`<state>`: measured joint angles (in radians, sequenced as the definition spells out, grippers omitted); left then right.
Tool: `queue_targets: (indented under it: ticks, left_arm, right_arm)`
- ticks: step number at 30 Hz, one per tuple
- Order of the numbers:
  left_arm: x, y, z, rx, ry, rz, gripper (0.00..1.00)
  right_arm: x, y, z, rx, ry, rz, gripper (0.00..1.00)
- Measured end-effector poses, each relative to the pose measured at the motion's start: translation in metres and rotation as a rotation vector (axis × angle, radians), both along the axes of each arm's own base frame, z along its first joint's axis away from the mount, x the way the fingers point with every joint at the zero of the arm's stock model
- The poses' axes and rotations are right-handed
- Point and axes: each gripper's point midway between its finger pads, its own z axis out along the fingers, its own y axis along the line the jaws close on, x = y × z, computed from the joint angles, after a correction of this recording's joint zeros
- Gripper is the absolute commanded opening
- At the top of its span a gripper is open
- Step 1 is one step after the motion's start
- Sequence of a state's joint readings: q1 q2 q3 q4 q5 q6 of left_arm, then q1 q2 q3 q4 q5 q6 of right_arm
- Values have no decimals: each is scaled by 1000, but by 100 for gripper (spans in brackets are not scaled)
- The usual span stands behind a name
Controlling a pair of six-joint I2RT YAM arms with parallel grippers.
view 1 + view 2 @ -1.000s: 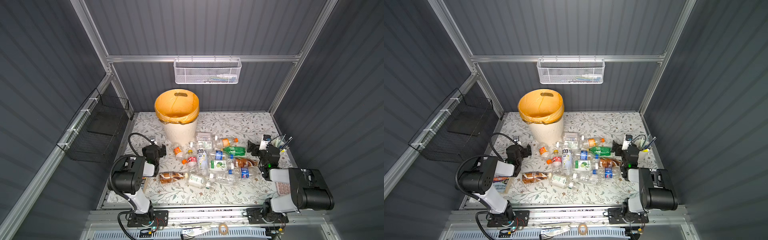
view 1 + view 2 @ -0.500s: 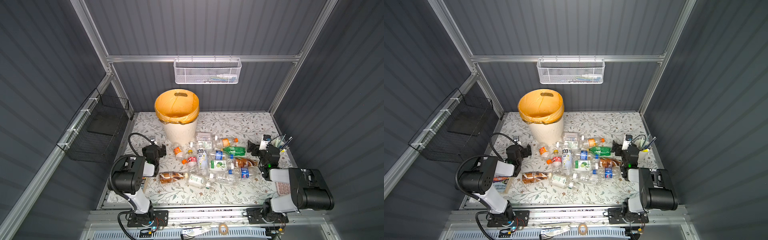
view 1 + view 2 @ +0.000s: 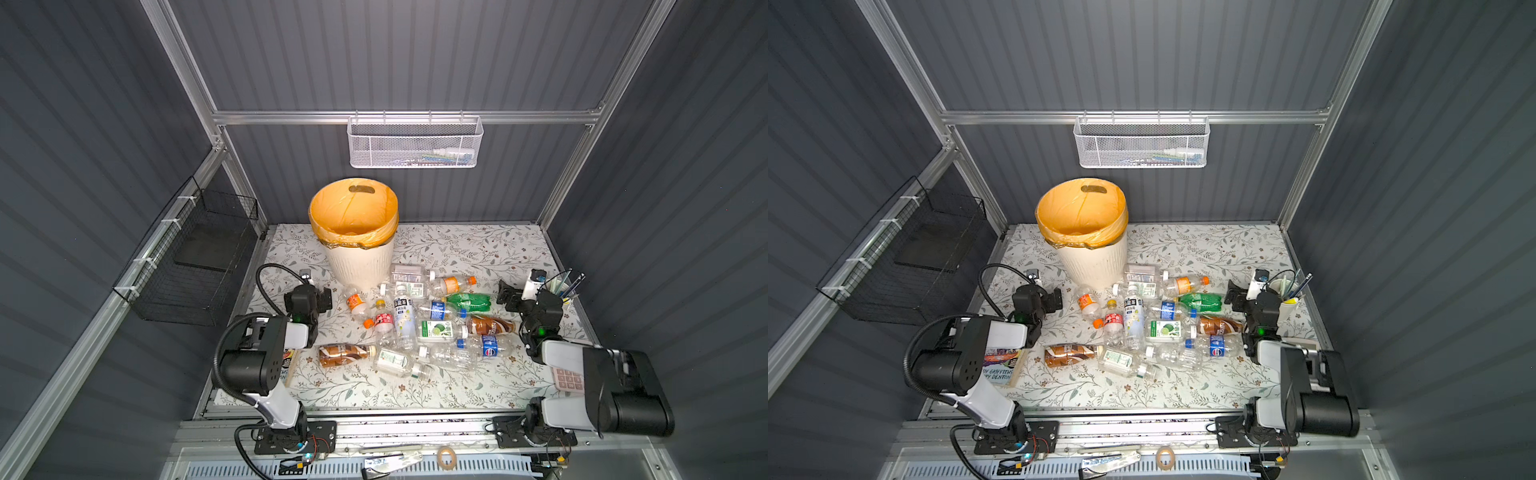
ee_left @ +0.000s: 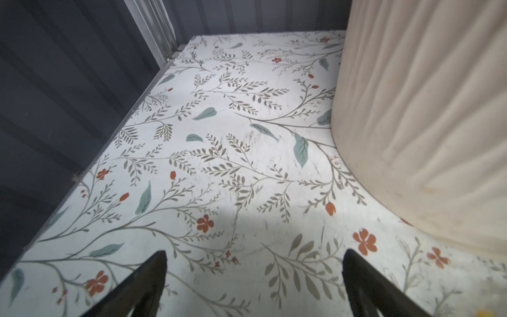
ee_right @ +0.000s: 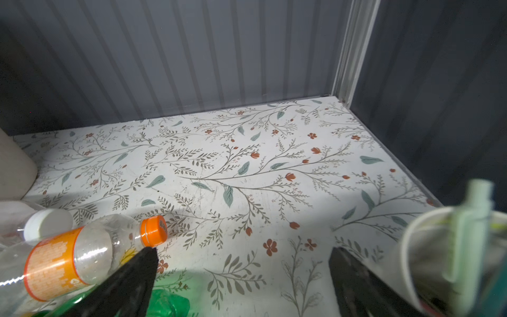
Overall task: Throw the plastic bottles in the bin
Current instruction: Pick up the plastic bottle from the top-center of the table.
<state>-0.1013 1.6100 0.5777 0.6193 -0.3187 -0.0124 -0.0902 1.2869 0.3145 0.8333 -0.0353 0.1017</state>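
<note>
In the left wrist view you are getting only a stretch of the bin's (image 4: 425,123) ribbed wall; the frame is cutting off its rim and the roots of the left end effector's (image 4: 254,255) fingers. In the right wrist view the frame is cropping the orange-labelled bottle (image 5: 68,258), a finger of the right end effector (image 5: 242,251) is covering part of the green bottle (image 5: 167,302), and the cup (image 5: 428,247) at the table's (image 5: 247,178) right edge is showing blurred. In a top view the left arm (image 3: 963,357) is hiding most of the book (image 3: 1000,365) by the left edge; in a top view the right arm (image 3: 615,386) is covering part of the calculator (image 3: 567,379). The white mesh basket's (image 3: 415,145) contents are showing too small to name.
</note>
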Motion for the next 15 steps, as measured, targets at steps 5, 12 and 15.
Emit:
queue_targets:
  ticks: [5, 12, 15]
  left_arm:
    - [21, -2, 127, -51, -189, 16, 100]
    - [3, -4, 157, -139, -224, 39, 100]
    - [-6, -11, 144, -152, -175, 38, 100]
  right_arm:
    - [-23, -7, 65, 138, -78, -55, 99]
    - [-24, 26, 76, 351, 86, 42, 99]
    - [-19, 51, 64, 398, 208, 89, 97]
